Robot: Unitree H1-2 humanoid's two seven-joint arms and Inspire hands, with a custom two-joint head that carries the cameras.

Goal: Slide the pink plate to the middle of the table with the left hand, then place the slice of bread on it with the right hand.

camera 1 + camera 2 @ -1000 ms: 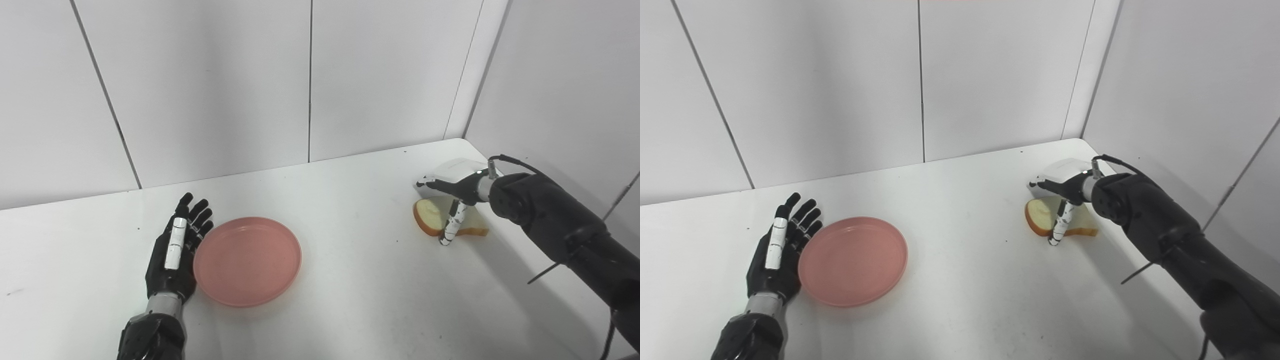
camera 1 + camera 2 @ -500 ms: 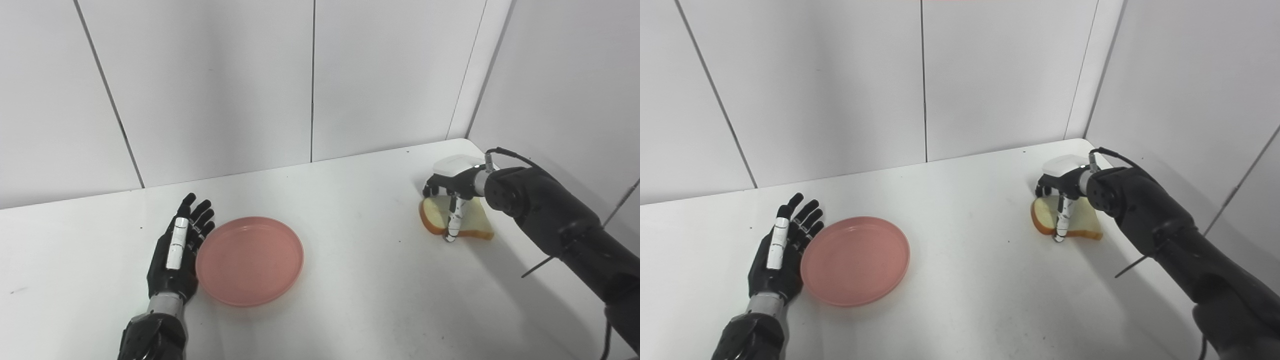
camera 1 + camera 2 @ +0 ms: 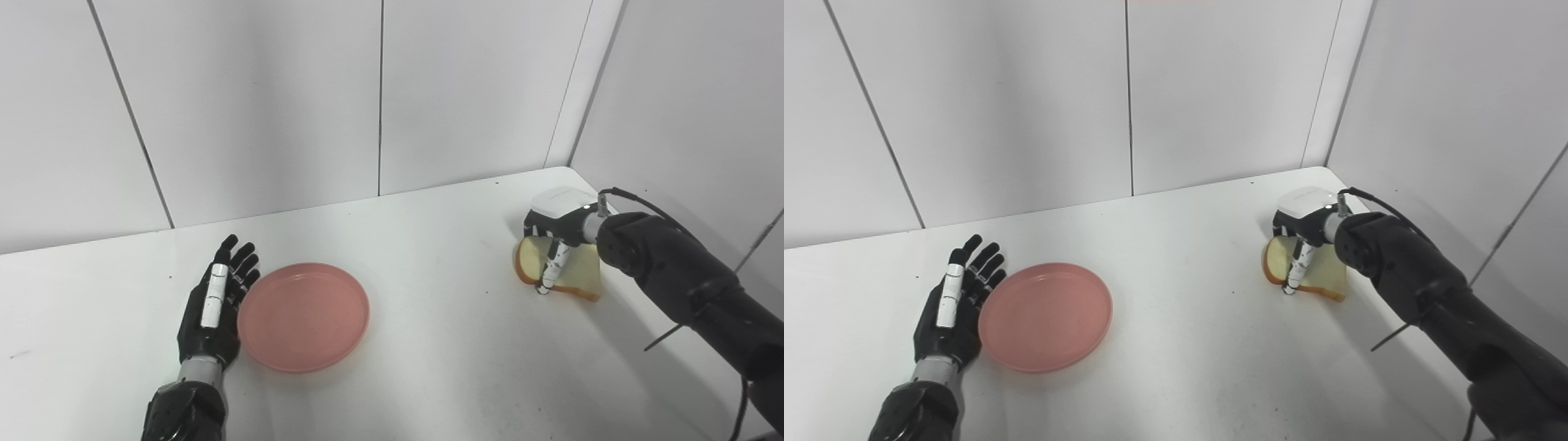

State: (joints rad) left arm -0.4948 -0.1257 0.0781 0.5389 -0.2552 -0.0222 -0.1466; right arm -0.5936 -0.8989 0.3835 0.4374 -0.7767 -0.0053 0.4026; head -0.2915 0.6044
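The pink plate (image 3: 303, 317) lies flat on the white table (image 3: 441, 343), left of the middle. My left hand (image 3: 214, 306) rests open on the table with its fingers stretched out, its edge against the plate's left rim. The slice of bread (image 3: 582, 271) is at the right side of the table, its left edge tipped up slightly. My right hand (image 3: 554, 223) is over it from above. The fingers curl down behind the slice and the thumb runs across its front to the table. The hand is shut on the bread.
Grey wall panels close off the back and the right side, close behind the bread. A thin cable (image 3: 631, 197) loops off my right wrist. Bare table surface lies between the plate and the bread.
My right hand's fingers have curled down from stretched out to closed around the bread, and the slice has shifted and tilted a little. The left hand and the plate have stayed put.
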